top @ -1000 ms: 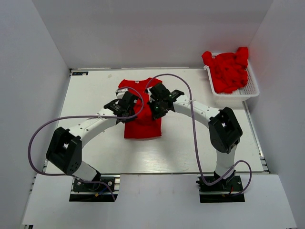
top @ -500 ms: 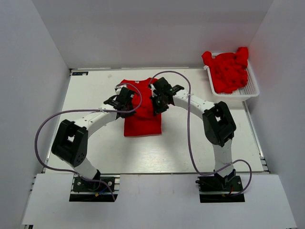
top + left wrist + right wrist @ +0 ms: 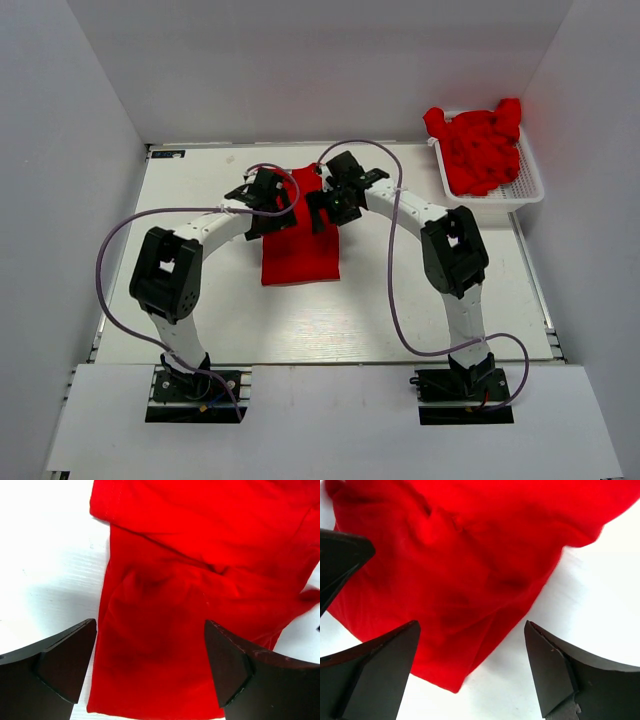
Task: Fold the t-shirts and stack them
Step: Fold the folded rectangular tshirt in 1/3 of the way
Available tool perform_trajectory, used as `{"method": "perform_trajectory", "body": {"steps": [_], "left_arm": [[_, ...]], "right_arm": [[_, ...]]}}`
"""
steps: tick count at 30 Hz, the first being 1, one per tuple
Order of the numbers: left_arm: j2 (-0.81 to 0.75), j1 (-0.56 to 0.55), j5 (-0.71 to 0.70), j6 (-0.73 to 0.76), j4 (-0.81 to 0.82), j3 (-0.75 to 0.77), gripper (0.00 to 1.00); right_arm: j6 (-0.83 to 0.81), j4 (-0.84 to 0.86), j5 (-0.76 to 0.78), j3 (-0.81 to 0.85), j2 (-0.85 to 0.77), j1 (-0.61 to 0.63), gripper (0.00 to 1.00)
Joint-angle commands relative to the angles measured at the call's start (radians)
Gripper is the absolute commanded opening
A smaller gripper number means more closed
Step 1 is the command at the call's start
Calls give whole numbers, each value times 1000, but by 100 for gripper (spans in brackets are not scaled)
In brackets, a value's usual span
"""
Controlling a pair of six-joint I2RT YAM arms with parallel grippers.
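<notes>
One red t-shirt [image 3: 300, 250] lies folded into a narrow rectangle at the middle of the table. My left gripper [image 3: 268, 205] hangs open just above its far left part; in the left wrist view the cloth [image 3: 200, 555] fills the gap between the spread fingers [image 3: 65, 665] of that gripper [image 3: 150, 665]. My right gripper [image 3: 325, 205] is open over the far right part. In the right wrist view a corner of the shirt [image 3: 460, 555] lies below this gripper [image 3: 470, 665], with nothing gripped. More red t-shirts [image 3: 480, 145] are heaped in the basket.
A white slotted basket [image 3: 530, 185] stands at the back right corner of the table. Purple cables loop up from both arms. White walls close in the left, right and far sides. A dark finger of the left gripper [image 3: 340, 555] shows at the left edge of the right wrist view.
Both grippers moved toward the far edge along the shirt, then went from shut to open and let go of the cloth. The shirt's far end is now narrower.
</notes>
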Motion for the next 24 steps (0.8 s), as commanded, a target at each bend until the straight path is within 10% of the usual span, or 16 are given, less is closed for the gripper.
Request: {"method": "perform_trajectory", "body": {"steps": [1,15,24], "left_arm": [[-26,9,20,4,-51,47,99],[-192,18,23,44,-62,-66,100],[-100,18,-45,76,61,-57,80]], "right_arm": [[-29,0,19,37,-49,-14,90],[-6,115,-79,-253,-280,-8,90],[109,150,158,-294,-247,-5,90]]}}
